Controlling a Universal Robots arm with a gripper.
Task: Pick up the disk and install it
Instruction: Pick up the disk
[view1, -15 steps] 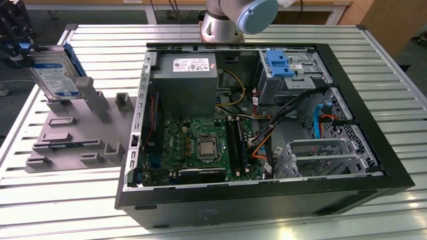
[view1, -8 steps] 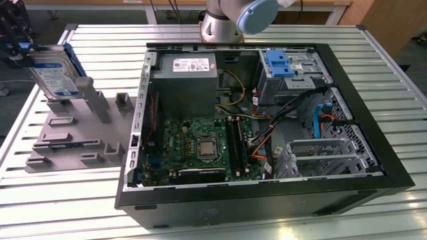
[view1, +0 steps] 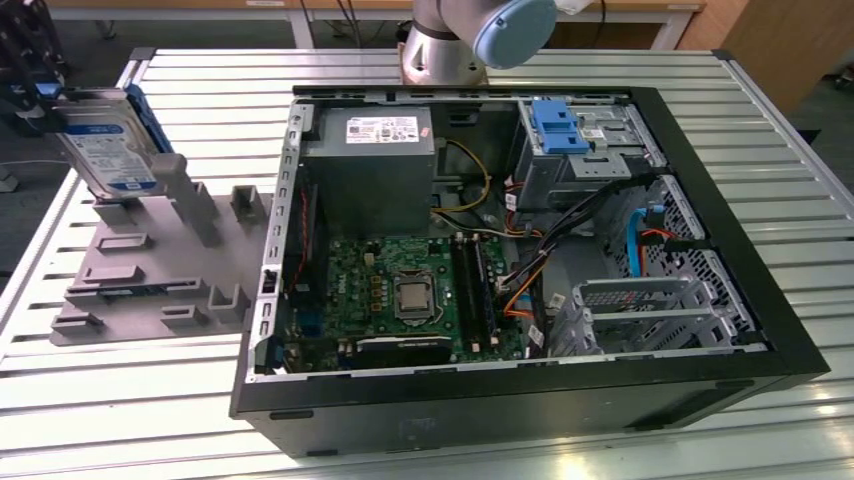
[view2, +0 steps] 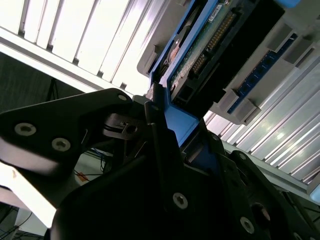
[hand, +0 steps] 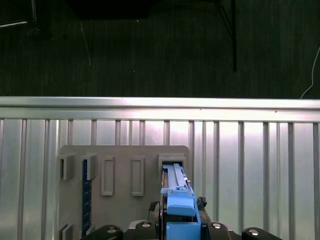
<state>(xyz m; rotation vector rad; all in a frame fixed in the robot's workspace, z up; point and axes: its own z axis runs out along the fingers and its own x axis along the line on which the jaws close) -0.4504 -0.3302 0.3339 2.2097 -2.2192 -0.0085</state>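
Observation:
The disk (view1: 110, 140), a silver-grey drive with a white-and-blue label in a bright blue carrier frame, stands tilted at the exterior view's left, over the grey fixture block (view1: 134, 270). Its lower end is at the fixture's tall posts; whether it touches them I cannot tell. My black gripper (view1: 38, 92) sits at the disk's upper end. In the second wrist view the gripper (view2: 167, 122) is shut on the blue carrier edge, with the disk's (view2: 200, 52) circuit-board underside beyond it. In the first wrist view the disk's carrier (hand: 178, 202) sticks out from the gripper (hand: 176, 231) above the fixture block (hand: 122, 172).
An open computer case (view1: 747, 300) lies on the slatted metal table (view1: 134, 400), with a motherboard (view1: 400, 290), a power supply (view1: 367, 165), a blue bracket (view1: 557, 125) at its far corner and a metal drive cage (view1: 654, 310). The arm's base (view1: 447, 45) stands behind the case.

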